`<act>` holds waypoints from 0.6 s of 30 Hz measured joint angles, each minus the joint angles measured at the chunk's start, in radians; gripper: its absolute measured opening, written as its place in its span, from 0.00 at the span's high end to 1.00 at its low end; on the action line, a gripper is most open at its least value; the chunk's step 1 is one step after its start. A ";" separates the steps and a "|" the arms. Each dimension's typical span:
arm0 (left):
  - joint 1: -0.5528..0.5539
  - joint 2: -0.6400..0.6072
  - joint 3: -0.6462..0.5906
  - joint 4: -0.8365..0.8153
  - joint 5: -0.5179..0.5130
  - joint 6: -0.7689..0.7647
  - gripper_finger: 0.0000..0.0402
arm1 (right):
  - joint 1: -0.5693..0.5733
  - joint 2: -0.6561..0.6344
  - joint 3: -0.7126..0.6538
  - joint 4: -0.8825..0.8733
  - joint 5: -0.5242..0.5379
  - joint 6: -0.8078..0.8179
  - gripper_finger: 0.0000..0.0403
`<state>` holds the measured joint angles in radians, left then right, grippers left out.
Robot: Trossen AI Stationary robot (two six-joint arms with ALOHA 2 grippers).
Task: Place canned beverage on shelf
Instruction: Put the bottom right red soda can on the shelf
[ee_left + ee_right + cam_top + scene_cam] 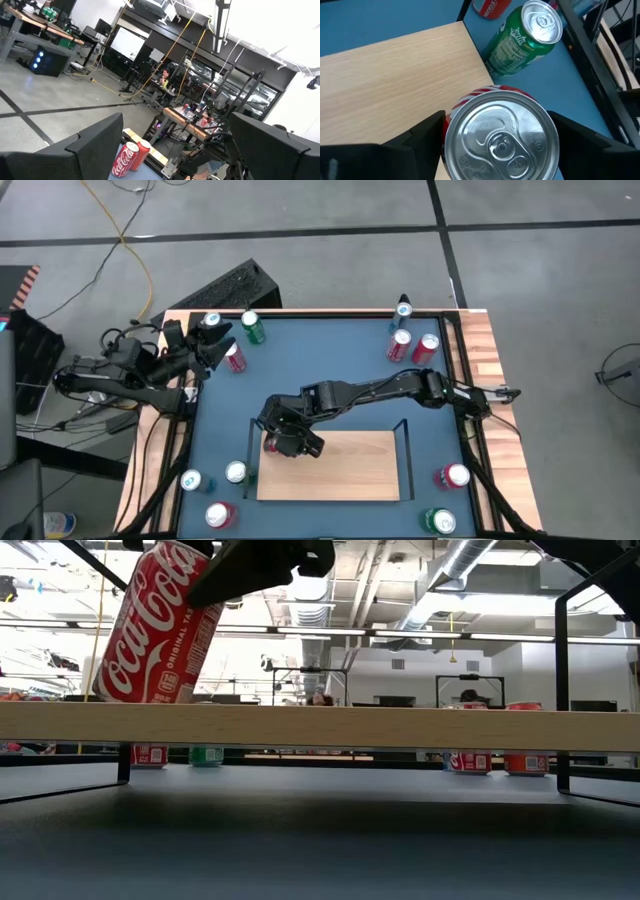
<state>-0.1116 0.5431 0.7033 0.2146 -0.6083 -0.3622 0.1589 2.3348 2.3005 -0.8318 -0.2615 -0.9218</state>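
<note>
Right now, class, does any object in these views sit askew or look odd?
Yes. The red cola can in the right gripper leans clearly off vertical over the shelf near one end; whether its base touches is unclear. The other cans seen on the table stand upright.

Grey concrete floor (330,265) crossed by dark seams, a yellow cable (128,240) trailing at ten o'clock. Exposed ducts (455,565) overhead. Workbenches (35,27) beyond.
</note>
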 joint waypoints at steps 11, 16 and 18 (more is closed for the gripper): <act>0.000 0.000 0.000 0.001 -0.001 0.000 0.12 | -0.014 0.000 0.000 -0.036 0.024 0.101 0.21; 0.000 0.000 0.000 0.001 -0.005 -0.016 0.12 | -0.018 -0.002 0.000 -0.049 0.024 0.114 0.21; 0.000 0.000 0.000 0.001 -0.006 -0.022 0.12 | -0.018 -0.002 0.000 -0.049 0.011 0.117 0.21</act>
<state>-0.1116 0.5430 0.7033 0.2153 -0.6144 -0.3842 0.1410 2.3329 2.3005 -0.8808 -0.2504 -0.8045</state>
